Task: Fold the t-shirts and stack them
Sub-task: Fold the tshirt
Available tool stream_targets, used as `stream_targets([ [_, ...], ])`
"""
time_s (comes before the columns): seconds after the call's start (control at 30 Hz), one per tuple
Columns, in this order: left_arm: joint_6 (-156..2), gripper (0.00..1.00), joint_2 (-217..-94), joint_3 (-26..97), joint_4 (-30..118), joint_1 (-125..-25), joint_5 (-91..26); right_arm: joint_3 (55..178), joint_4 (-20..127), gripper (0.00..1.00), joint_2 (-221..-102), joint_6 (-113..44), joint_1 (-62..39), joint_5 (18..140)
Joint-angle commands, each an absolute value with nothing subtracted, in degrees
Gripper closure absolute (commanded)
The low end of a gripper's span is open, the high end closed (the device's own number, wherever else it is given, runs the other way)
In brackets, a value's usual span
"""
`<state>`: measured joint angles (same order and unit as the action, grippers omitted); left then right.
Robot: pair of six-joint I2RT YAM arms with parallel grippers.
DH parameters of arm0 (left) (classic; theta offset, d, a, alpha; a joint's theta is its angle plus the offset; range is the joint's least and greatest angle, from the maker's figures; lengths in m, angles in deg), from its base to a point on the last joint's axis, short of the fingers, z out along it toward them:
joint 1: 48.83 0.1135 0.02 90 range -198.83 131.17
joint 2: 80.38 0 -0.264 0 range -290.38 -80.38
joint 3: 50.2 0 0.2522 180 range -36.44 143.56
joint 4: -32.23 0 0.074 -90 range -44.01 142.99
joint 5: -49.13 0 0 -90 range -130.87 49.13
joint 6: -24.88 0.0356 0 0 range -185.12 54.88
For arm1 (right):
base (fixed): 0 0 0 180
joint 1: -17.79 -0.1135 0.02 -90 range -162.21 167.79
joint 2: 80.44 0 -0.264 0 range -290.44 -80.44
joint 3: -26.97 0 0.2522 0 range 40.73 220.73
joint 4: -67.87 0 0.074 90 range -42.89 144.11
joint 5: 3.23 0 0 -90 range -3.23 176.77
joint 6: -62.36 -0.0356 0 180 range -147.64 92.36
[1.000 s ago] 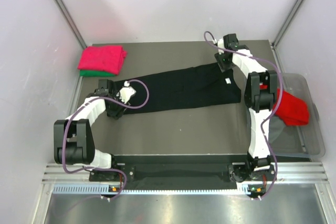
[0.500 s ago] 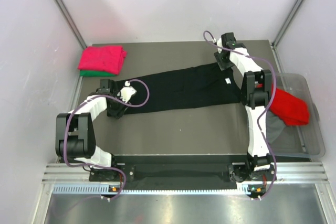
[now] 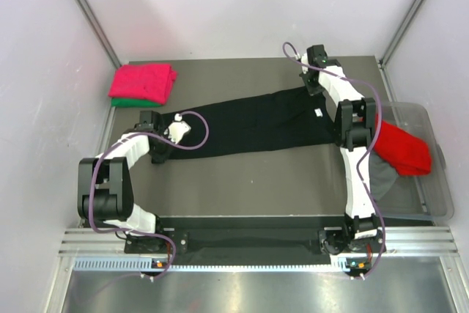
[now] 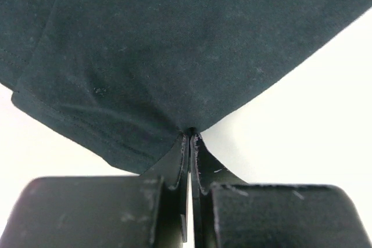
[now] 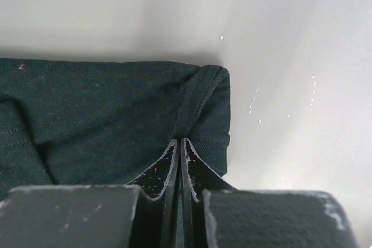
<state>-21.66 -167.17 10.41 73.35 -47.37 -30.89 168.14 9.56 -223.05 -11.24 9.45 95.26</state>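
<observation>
Both grippers closed in last sec: R gripper (image 3: pixel 314 87) crept toward far edge, L gripper (image 3: pixel 158 155) held, both clamped tight on opposite ends of black t-shirt (image 3: pixel 256 122), drawn taut across table (image 3: pixel 242 181), prob ready for next fold.

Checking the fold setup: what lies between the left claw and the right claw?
The black t-shirt, spread lengthwise; left claw and right claw each pinch one end. The top view shows it.

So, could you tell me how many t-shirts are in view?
5: black one spread in the middle, pink folded atop green at the far-left corner, red and grey in the bin; more may be hidden.
</observation>
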Motion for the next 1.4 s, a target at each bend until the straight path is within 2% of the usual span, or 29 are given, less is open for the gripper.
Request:
stream_targets([
  [0.0, -20.7, 1.00, -166.1, 13.0, 77.4, -47.2, -27.7, 170.0, 9.7, 1.00, -226.3, -10.8, 10.7, 96.6],
  [0.4, -18.5, 1.00, -160.5, 14.4, 94.9, -48.7, -23.6, 173.6, 14.9, 1.00, -228.8, -5.5, 7.5, 97.0],
  [0.6, -16.8, 1.00, -163.1, 12.9, 105.8, -58.7, -20.1, 174.8, 20.8, 1.00, -229.9, -0.4, 3.8, 101.5],
  [0.77, -18.3, 1.00, -165.3, 12.2, 108.7, -69.3, -18.9, 175.6, 25.5, 1.00, -230.3, 1.5, 1.6, 104.2],
  [0.87, -20.5, 1.00, -164.6, 12.3, 108.7, -74.8, -18.2, 174.2, 27.5, 0.87, -229.2, 0.7, 1.4, 107.2],
  [0.9, -21.3, 1.00, -164.3, 12.9, 108.7, -76.1, -18.0, 173.1, 28.9, 0.72, -228.3, 0.4, 1.4, 108.7],
  [0.97, -23.1, 1.00, -164.1, 13.4, 108.6, -78.8, -17.6, 167.6, 31.1, 0.57, -224.2, 0.4, 1.4, 110.0],
  [1.17, -26.8, 1.00, -161.7, 14.4, 107.2, -82.3, -16.7, 155.4, 36.3, 0.52, -211.4, 0.0, 2.4, 111.5],
  [1.37, -28.6, 1.00, -160.8, 14.7, 106.1, -84.2, -16.9, 154.7, 25.5, 0.59, -210.2, -1.4, 2.6, 108.0],
])
